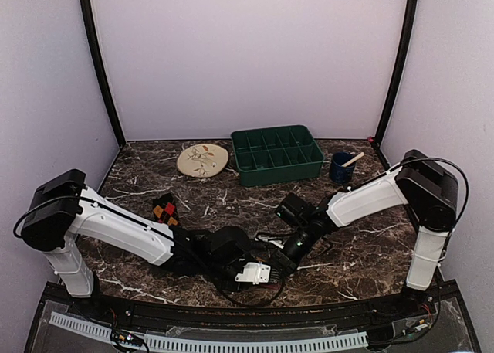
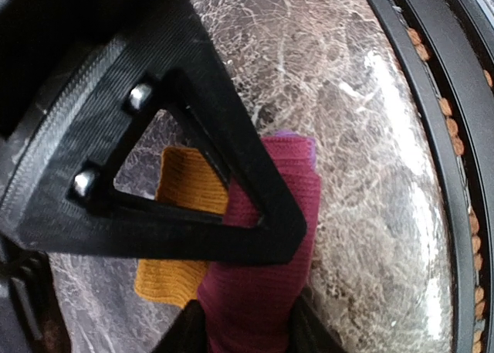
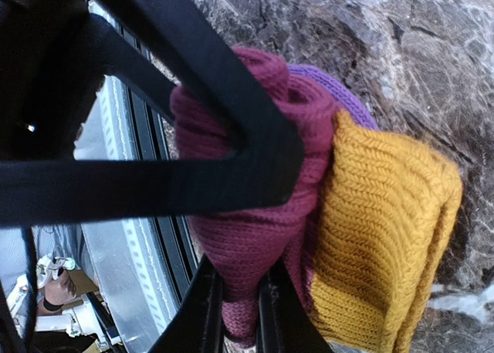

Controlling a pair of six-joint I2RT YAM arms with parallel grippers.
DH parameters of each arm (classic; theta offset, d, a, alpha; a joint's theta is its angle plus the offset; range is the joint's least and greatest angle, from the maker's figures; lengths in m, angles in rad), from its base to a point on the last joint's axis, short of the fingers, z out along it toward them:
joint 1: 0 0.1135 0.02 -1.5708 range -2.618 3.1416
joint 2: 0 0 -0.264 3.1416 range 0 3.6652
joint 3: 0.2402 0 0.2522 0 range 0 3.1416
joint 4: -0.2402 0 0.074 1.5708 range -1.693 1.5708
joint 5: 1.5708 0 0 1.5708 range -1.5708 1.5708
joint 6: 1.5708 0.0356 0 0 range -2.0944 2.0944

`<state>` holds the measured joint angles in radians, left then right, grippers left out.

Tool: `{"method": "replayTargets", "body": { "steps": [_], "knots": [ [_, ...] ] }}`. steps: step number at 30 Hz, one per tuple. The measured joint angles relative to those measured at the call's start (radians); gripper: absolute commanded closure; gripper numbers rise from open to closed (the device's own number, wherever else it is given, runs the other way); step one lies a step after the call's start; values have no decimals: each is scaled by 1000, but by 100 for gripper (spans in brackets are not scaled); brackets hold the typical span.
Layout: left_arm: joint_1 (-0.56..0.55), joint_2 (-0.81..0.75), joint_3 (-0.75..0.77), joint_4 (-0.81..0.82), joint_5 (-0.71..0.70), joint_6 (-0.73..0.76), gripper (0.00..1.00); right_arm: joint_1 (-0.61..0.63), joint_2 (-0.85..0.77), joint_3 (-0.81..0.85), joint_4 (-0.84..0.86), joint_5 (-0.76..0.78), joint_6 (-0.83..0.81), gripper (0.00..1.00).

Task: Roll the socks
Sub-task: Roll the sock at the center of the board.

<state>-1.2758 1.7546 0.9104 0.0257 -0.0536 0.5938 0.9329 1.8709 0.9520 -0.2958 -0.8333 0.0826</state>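
Both arms meet at the middle of the front edge of the dark marble-pattern table [image 1: 363, 245], and both are on the same thing: the magenta knitted sock with a purple toe and orange-yellow cuff [image 3: 247, 237]. The right gripper [image 3: 239, 314] is squeezed down tight on a bunched fold of the magenta fabric, with the sock rolled up into a fat curl above its fingers and the cuff hanging off to one side. The left gripper [image 2: 247, 322] has its fingers about halfway in, pressing either side of a flatter stretch of the same sock, and the cuff lies on the table just beyond it (from the top camera you can barely see this sock at all, the grippers cover it).

The black sock with red-orange argyle diamonds [image 1: 164, 208] lies by itself toward the left side, well apart from both grippers. Along the back edge sit a beige round floral plate [image 1: 202, 159], a green plastic compartment tray [image 1: 278, 154] and a dark blue cup [image 1: 340, 168] with a wooden stick in it.
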Motion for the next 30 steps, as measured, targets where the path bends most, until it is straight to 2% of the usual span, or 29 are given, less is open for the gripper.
{"method": "replayTargets", "body": {
  "steps": [6,10,12,17,21,30],
  "knots": [
    [-3,34,26,-15,-6,17,80,-3,2,2,-12,-5,-4,95],
    [-3,42,35,-20,-11,26,95,-8,3,2,-20,-13,-6,95],
    [-4,47,41,-24,-14,29,100,-11,3,2,-24,-15,-7,91],
    [-5,61,65,-46,-15,31,100,-17,3,1,-30,-17,-2,77],
    [4,69,86,-70,-5,27,100,-24,0,-13,-14,-28,21,69],
    [87,70,97,-85,63,-18,100,-56,-70,-77,89,18,91,63]
  ]
}}
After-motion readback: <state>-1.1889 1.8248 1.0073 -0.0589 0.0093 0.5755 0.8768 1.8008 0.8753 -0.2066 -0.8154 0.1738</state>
